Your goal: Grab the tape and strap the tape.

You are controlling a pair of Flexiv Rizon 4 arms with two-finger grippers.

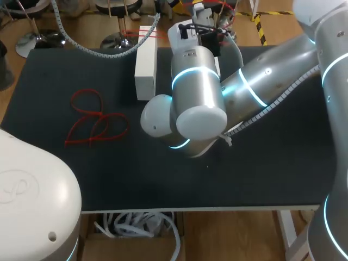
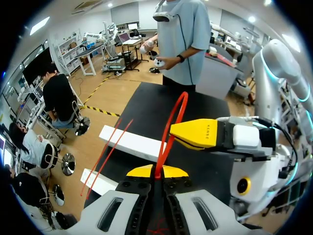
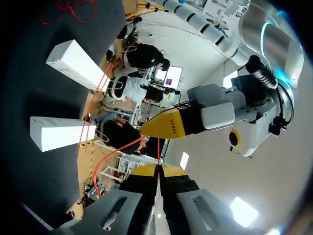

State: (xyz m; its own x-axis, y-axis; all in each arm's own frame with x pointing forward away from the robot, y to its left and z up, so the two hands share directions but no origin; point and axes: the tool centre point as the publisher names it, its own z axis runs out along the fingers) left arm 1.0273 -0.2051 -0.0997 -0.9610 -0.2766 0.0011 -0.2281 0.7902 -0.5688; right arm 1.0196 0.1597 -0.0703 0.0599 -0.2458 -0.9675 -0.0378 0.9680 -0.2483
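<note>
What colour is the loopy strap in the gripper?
The strap is red. It shows best in the left wrist view.

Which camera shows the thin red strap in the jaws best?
Left wrist view: the thin red plastic strap loops up clearly from its shut jaws. Right wrist view shows only a thin strand; in the head view the right arm hides it.
</note>
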